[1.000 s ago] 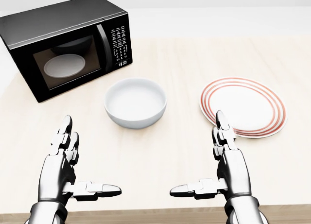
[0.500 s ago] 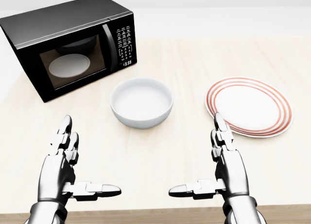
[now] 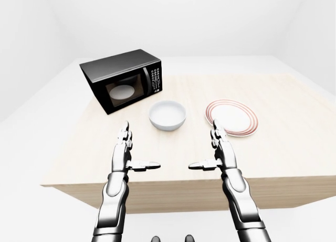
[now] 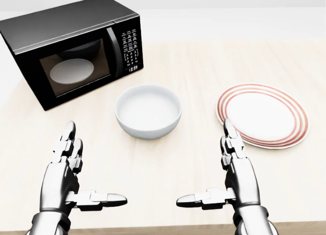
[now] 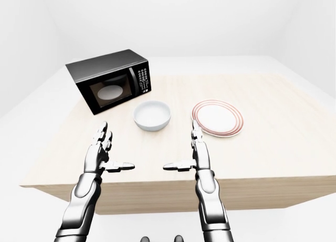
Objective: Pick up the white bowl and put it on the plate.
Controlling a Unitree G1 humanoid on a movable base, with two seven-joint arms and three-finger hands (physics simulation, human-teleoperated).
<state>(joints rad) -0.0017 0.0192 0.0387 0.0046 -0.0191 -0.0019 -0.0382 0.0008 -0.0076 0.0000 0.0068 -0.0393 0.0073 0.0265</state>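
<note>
Your pale wooden tabletop (image 4: 193,56) carries everything. At its upper left in the head view sits the black boxy microwave (image 4: 71,49), door shut, a white dish visible behind the glass. To the right lies the round white plate with red rim rings (image 4: 264,115). The white round bowl (image 4: 148,110) stands upright between them, near the microwave, apart from the plate. Your left hand (image 4: 69,176) and right hand (image 4: 232,176) hover below, fingers held together, thumbs out, holding nothing.

Microwave (image 4: 71,46) keypad txt & display digits too blurry to read.
</note>
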